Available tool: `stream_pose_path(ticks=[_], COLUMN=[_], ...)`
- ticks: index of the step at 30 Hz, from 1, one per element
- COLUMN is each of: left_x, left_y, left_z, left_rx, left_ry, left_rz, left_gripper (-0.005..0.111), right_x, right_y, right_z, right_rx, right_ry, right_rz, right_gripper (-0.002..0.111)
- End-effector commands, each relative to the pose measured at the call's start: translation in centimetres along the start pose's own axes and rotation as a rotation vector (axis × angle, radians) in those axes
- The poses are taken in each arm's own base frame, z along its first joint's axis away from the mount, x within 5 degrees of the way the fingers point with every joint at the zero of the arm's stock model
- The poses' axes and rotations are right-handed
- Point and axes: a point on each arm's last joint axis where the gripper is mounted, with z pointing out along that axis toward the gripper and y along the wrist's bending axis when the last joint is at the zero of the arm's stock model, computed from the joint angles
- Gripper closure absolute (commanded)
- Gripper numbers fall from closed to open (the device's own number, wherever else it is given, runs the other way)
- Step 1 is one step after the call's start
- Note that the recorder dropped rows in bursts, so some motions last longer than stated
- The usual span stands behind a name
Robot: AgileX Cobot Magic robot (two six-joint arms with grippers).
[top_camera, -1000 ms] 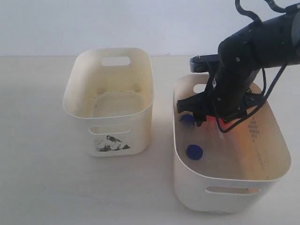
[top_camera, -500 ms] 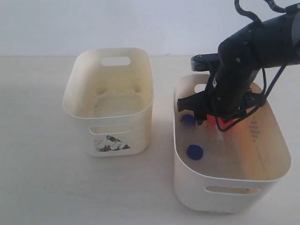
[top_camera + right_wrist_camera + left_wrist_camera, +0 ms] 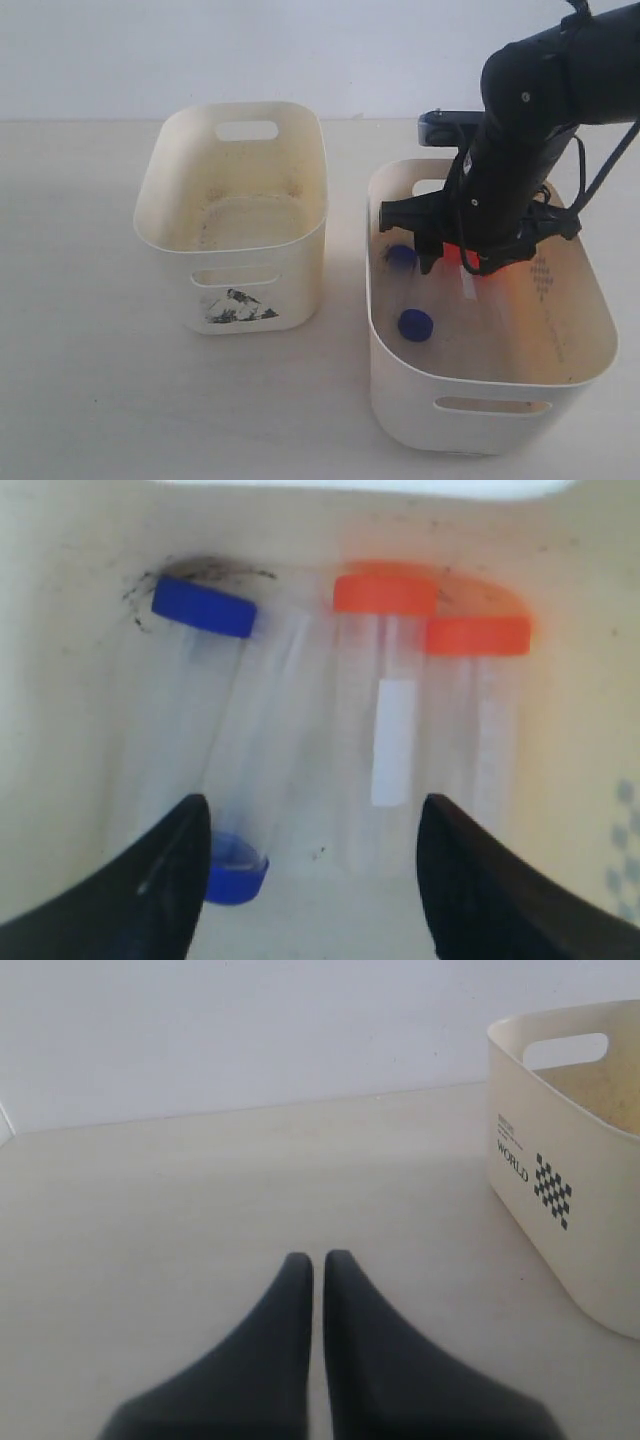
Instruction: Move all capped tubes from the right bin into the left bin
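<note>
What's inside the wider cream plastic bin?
Lying flat: two clear plastic blue-capped tubes, two orange-capped tubes; open right gripper above. In exterior view the arm mostly covers the orange pair.

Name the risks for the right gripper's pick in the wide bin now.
1. The open right gripper spans several tubes lying side by side; closing may pinch the orange-capped tube with a blue-capped tube, or squeeze one out.
2. The tubes lie near the right bin wall, so a finger could catch it.
</note>
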Motion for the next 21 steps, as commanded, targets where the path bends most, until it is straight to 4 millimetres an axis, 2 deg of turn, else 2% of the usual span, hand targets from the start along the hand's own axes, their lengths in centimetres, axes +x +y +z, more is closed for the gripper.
stream_pose_path(ticks=[1, 7, 11, 15, 21], left_x=[-0.3, -0.3, -0.3, -0.3, -0.3], left_y=[0.0, 0.0, 0.0, 0.0, 0.0], left_z=[0.0, 0.0, 0.0, 0.0, 0.0], left_rx=[0.001, 0.001, 0.001, 0.001, 0.001], left_ry=[-0.020, -0.020, -0.020, -0.020, -0.020], left_rz=[-0.018, -0.018, -0.018, -0.018, -0.018], left_gripper=[0.102, 0.102, 0.102, 0.102, 0.102], right_x=[0.5, 0.7, 0.6, 0.4, -0.1], right_y=[0.1, 0.9, 1.3, 1.2, 0.6], right_z=[-0.4, -0.4, 0.7, 1.5, 1.6], right_rx=[-0.013, -0.034, -0.021, 0.006, 0.072], right_ry=[0.050, 0.033, 0.020, 0.011, -0.043], right_rz=[0.020, 0.012, -0.009, -0.006, -0.009], right_gripper=[0.050, 0.050, 0.050, 0.050, 0.050])
